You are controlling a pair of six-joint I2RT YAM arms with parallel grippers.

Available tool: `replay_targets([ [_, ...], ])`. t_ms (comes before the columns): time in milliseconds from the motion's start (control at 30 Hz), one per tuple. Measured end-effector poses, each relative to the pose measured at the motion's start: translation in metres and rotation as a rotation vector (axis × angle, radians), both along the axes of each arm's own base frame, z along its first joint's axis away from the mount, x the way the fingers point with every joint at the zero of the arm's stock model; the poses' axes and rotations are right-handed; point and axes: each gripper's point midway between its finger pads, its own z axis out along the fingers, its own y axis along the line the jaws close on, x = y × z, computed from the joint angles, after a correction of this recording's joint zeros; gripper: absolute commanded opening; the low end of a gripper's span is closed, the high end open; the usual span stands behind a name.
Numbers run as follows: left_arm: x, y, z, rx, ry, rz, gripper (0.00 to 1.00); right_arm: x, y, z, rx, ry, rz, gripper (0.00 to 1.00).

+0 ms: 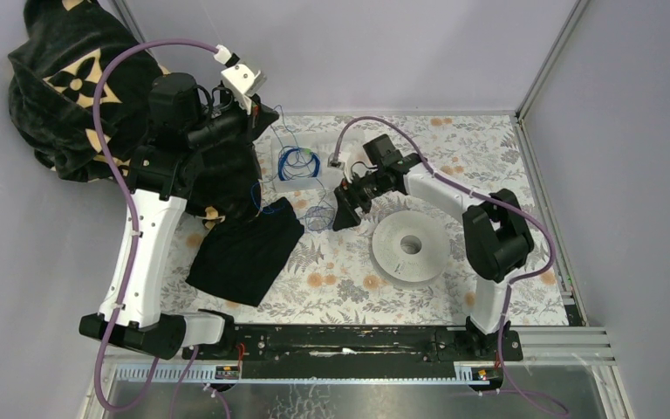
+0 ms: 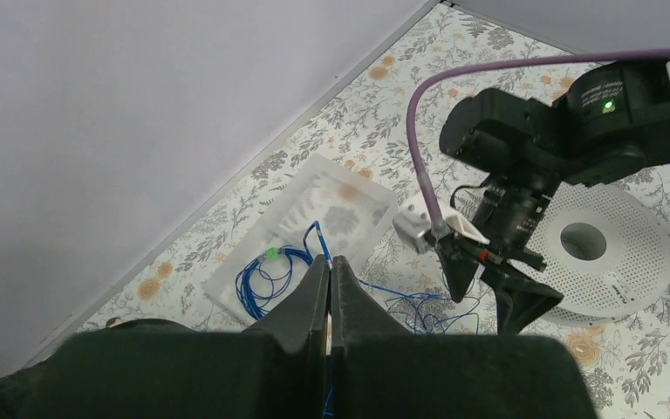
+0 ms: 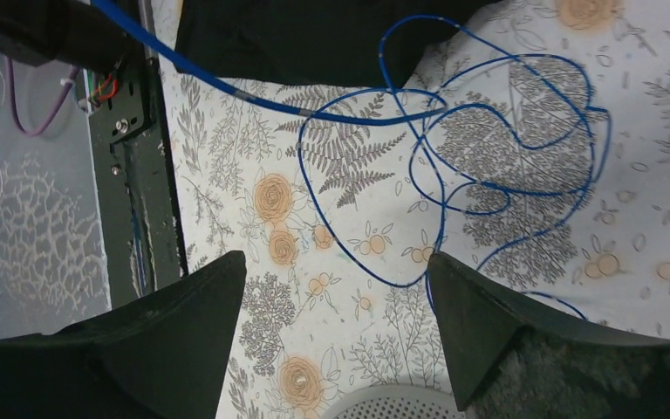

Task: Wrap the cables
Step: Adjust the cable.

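Two spread right fingers (image 3: 174,336); loose cable (image 3: 358,120) between.

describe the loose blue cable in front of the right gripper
The cable is hair-thin blue wire, one tangled length in loose overlapping loops, lying on the floral table cover ahead of the open right gripper; one loop disappears behind a finger. One end, with a short grey section, lifts up and left out of view.

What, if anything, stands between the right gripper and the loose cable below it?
Nothing visible does. The right gripper hangs open above the cable loops on the tablecloth. Between its jaws only wire, bare floral cloth and the edge of the white spool show. The black cloth lies beyond the loops, not over them.
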Motion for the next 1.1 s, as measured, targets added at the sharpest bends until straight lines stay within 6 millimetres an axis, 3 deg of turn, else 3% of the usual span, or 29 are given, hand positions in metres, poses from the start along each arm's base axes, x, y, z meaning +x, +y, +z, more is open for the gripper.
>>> replay_targets([
  [133, -0.001, 0.000, 0.001, 0.000, -0.002, 0.000, 0.00, -0.010, 0.009, -0.017, -0.010, 0.008, 0.063, 0.83],
  [233, -0.001, 0.001, 0.004, -0.001, -0.007, 0.002, 0.00, -0.016, 0.008, -0.036, -0.036, 0.034, 0.096, 0.74],
  [300, -0.001, 0.002, 0.005, 0.000, -0.011, 0.009, 0.00, -0.017, 0.006, -0.044, -0.048, 0.044, 0.107, 0.60],
  [467, 0.002, 0.004, 0.005, 0.004, -0.013, 0.029, 0.00, -0.015, 0.005, -0.047, -0.062, 0.028, 0.108, 0.08],
  [533, 0.004, 0.008, 0.005, 0.014, -0.019, 0.052, 0.00, -0.009, 0.003, -0.046, -0.085, 0.002, 0.090, 0.00],
  [633, 0.012, 0.019, 0.005, 0.051, -0.042, 0.116, 0.00, 0.006, -0.008, -0.035, -0.142, -0.078, 0.028, 0.00],
  [667, 0.016, 0.025, 0.004, 0.071, -0.053, 0.148, 0.00, 0.013, -0.014, -0.026, -0.162, -0.118, -0.003, 0.00],
  [767, 0.025, 0.044, 0.004, 0.135, -0.086, 0.242, 0.00, 0.052, -0.043, 0.025, -0.224, -0.302, -0.160, 0.00],
  [867, 0.035, 0.067, 0.004, 0.220, -0.119, 0.351, 0.00, 0.104, -0.092, 0.112, -0.296, -0.598, -0.417, 0.00],
  [933, 0.040, 0.078, 0.002, 0.276, -0.136, 0.396, 0.00, 0.123, -0.129, 0.172, -0.342, -0.783, -0.584, 0.00],
  [1033, 0.043, 0.088, -0.007, 0.368, -0.141, 0.415, 0.00, 0.128, -0.166, 0.249, -0.378, -0.981, -0.759, 0.00],
  [1100, 0.042, 0.092, -0.028, 0.445, -0.105, 0.392, 0.00, 0.126, -0.179, 0.278, -0.389, -1.047, -0.817, 0.00],
])
